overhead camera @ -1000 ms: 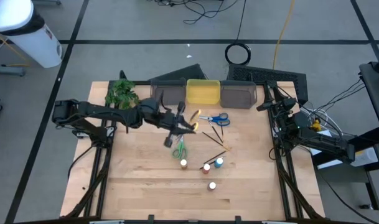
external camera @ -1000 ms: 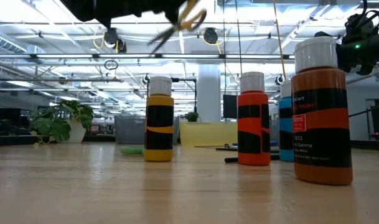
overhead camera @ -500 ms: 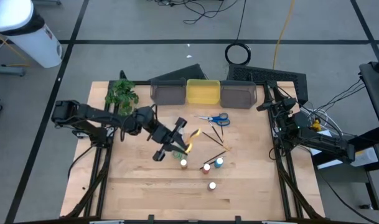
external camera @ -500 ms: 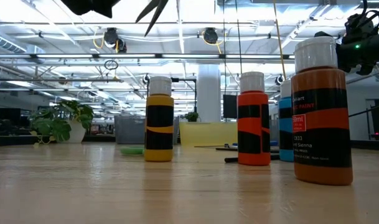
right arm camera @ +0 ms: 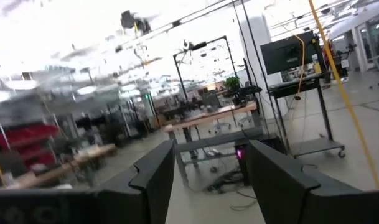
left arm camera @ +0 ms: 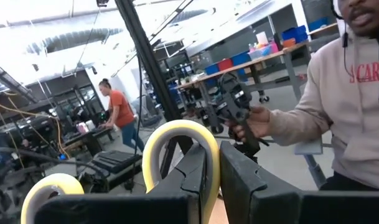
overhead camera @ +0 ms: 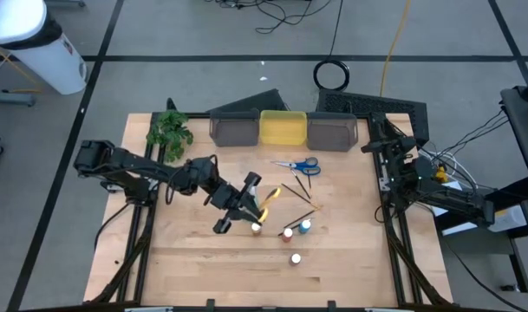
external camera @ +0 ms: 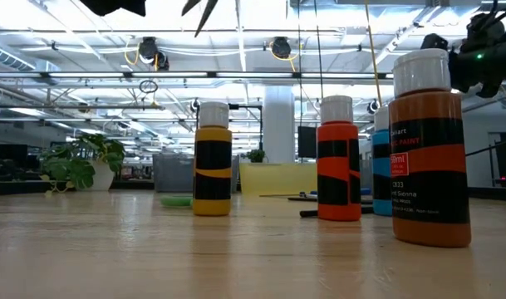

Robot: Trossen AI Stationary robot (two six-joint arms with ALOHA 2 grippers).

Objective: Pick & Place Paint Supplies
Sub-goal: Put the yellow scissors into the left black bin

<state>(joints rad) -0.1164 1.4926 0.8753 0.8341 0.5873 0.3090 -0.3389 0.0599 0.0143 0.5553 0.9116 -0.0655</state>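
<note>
In the low view the left gripper (external camera: 124,5) was cut off at the top edge, with only dark blade tips of the yellow-handled scissors (external camera: 204,12) showing. From above, that gripper (overhead camera: 246,201) sat at centre frame, clamped on the scissors (overhead camera: 269,196), just above the paint bottles (overhead camera: 287,232). The wrist view showed its fingers (left arm camera: 192,177) pinching a yellow loop. Against half a second earlier, it had shifted down the high view. The right gripper (overhead camera: 387,143), at the right edge, stood apart, unmoved. The blue-handled scissors (overhead camera: 300,165) and brushes (overhead camera: 296,192) lay below the bins (overhead camera: 283,128).
</note>
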